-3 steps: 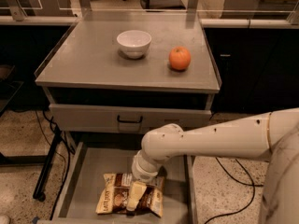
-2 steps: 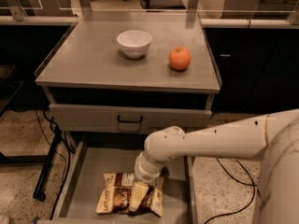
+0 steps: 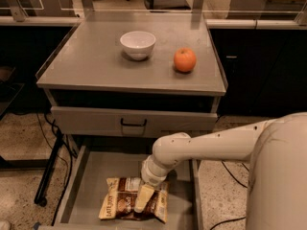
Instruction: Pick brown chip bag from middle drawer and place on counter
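Note:
The brown chip bag (image 3: 125,205) lies flat on the floor of the open middle drawer (image 3: 86,186), near its middle. My gripper (image 3: 142,200) reaches down from the right and sits right on top of the bag; one pale finger (image 3: 143,198) lies across the bag's centre. The white arm (image 3: 211,145) comes in from the lower right. The grey counter (image 3: 96,63) above holds no bag.
A white bowl (image 3: 137,44) and an orange fruit (image 3: 184,60) stand on the counter. A closed grey drawer front with a black handle (image 3: 133,123) sits just above the open drawer. Black cabinets flank the unit; cables lie on the speckled floor.
The gripper has stayed over the bag, shifting only slightly. The bag has not moved.

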Action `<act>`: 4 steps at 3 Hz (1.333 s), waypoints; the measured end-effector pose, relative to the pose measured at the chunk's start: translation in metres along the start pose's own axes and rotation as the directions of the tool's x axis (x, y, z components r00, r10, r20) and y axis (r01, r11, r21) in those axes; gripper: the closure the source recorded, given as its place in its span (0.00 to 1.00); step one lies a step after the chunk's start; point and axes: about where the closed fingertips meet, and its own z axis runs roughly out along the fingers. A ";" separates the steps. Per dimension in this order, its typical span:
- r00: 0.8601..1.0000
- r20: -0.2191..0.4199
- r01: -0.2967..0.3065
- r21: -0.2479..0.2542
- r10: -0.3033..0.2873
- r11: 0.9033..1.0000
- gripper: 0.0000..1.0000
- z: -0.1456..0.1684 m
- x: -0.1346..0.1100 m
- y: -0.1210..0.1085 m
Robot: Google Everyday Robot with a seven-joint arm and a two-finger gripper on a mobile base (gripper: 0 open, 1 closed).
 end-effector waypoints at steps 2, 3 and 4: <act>0.999 0.008 -0.042 -0.032 0.042 0.999 0.00 0.023 0.020 0.005; 0.999 0.011 -0.037 -0.044 0.037 0.998 0.00 0.034 0.023 0.006; 0.999 0.027 -0.016 -0.059 0.018 0.998 0.00 0.045 0.018 0.002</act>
